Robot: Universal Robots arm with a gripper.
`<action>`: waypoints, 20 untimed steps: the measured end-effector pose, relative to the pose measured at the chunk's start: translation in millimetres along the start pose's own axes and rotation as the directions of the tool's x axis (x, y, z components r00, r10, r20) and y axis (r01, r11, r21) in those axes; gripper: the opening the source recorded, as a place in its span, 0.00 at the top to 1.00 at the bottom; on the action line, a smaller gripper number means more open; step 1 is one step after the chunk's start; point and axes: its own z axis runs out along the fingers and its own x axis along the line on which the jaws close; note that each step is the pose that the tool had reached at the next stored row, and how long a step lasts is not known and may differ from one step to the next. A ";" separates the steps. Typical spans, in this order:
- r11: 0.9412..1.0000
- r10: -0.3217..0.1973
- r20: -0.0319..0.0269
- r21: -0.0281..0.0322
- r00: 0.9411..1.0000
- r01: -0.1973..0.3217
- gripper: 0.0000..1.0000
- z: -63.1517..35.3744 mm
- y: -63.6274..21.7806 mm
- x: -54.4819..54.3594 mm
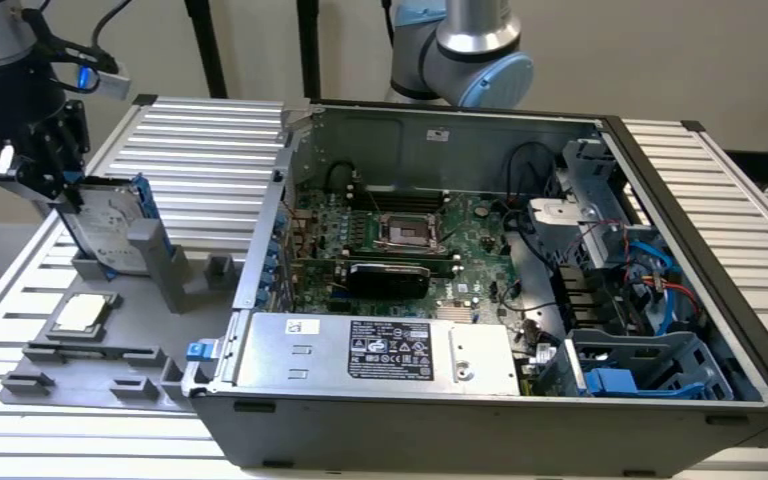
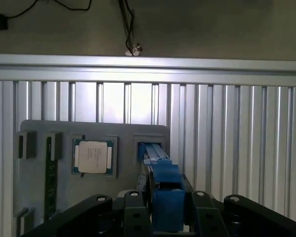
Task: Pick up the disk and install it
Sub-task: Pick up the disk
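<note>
The disk (image 1: 104,228) stands on edge, slightly tilted, in a slot of the grey fixture plate (image 1: 137,335) at the exterior view's left; its silver face and blue side rail show. My gripper (image 1: 53,185) comes down on its upper end from above. In the wrist view the disk's blue rail (image 2: 165,185) runs from the slot (image 2: 150,144) up between my two black fingers (image 2: 134,215), which press against its two sides. The gripper (image 2: 167,219) is shut on the disk, whose lower end still sits in the slot.
A small square silver chip (image 1: 80,315) (image 2: 92,157) lies in a recess of the fixture plate beside the disk. The open computer case (image 1: 491,250) sits to the exterior view's right, with a blue plastic cage (image 1: 644,365) at its near right corner and cables around it.
</note>
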 end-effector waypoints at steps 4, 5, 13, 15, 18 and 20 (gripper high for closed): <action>1.000 0.000 0.000 0.000 1.000 0.000 0.64 0.0 0.0 -0.1; 1.000 0.000 0.000 0.000 1.000 0.000 0.64 0.0 0.0 -0.1; 1.000 0.000 0.000 0.000 1.000 0.000 0.67 0.1 0.0 0.4; 1.000 0.000 0.000 0.000 1.000 0.000 0.67 0.2 0.0 1.1; 1.000 0.000 0.000 0.002 1.000 0.000 0.67 0.3 0.1 2.6; 1.000 0.000 0.000 0.003 1.000 0.000 0.67 0.4 0.1 3.7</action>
